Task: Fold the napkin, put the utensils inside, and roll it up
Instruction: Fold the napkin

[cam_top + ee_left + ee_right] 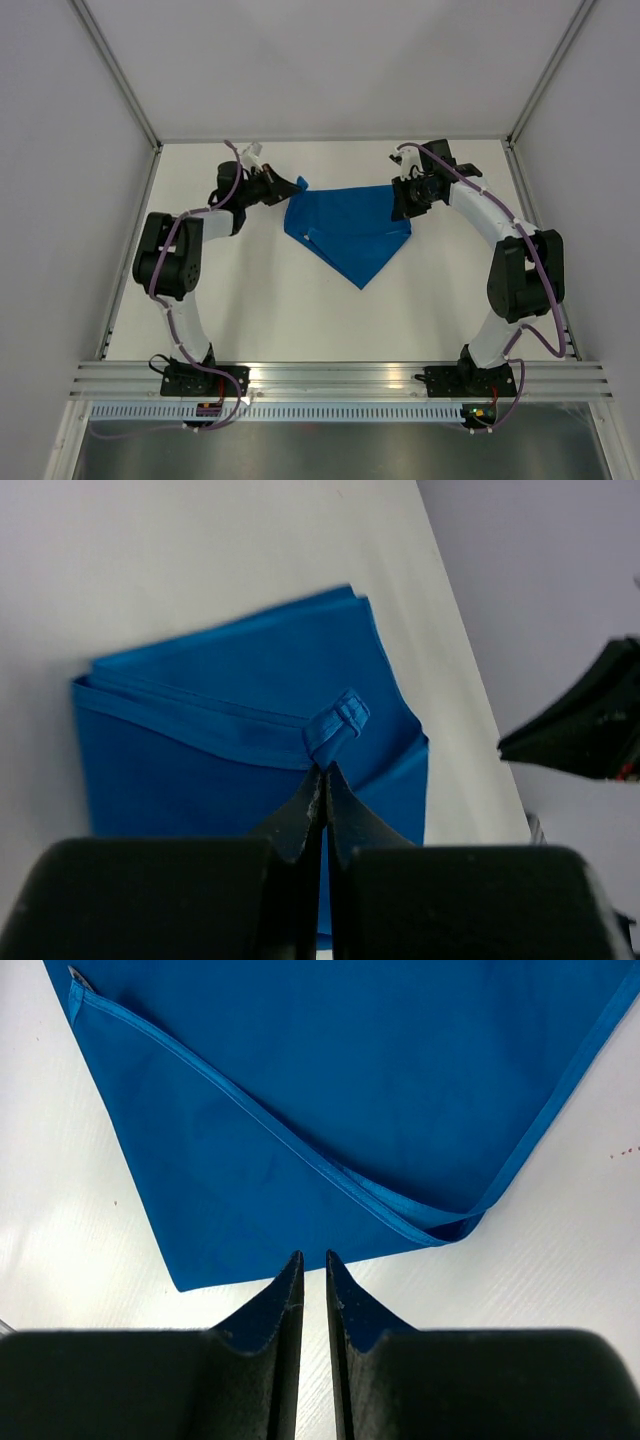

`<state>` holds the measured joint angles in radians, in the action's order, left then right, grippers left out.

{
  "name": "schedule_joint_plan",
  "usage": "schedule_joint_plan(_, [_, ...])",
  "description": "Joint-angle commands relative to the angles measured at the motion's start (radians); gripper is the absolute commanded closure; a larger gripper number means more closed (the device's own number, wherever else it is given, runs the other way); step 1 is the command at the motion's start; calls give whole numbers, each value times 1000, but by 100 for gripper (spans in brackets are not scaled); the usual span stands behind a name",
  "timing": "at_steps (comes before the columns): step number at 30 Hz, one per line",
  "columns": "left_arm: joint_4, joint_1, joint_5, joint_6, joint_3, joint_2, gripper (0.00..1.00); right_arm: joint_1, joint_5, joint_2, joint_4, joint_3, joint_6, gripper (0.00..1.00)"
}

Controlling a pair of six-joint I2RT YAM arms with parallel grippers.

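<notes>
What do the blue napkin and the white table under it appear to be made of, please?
The napkin looks like thin woven cloth, matte bright blue: it lies in soft folds, with a stitched hem along its edges. The table seems a hard, smooth white board, perhaps laminate or painted: flat, faintly glossy, with a few tiny specks; the exact material is unclear.
</notes>
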<state>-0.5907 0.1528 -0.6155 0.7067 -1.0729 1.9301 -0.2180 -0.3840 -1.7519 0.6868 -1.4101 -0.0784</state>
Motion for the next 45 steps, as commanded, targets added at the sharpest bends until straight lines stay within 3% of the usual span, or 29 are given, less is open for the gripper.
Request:
schedule_joint_plan(1, [-49, 101, -226, -114, -22, 32, 97, -6, 30, -12, 8, -40, -4, 80])
schedule_joint_plan(10, [29, 241, -326, -251, -27, 75, 97, -9, 37, -18, 10, -38, -6, 81])
schedule_joint_plan(23, [316, 314, -340, -487, -68, 84, 98, -20, 54, -32, 11, -39, -12, 81])
schedule_joint_plan(39, [431, 399, -276, -575, -70, 115, 98, -37, 73, -44, 10, -39, -18, 81])
schedule_joint_plan(43, [433, 412, -253, -570, -68, 116, 92, -40, 77, -49, 11, -38, -20, 81])
schedule_joint_plan(45, [431, 419, -248, -570, -67, 115, 83, -43, 79, -52, 10, -39, -20, 81])
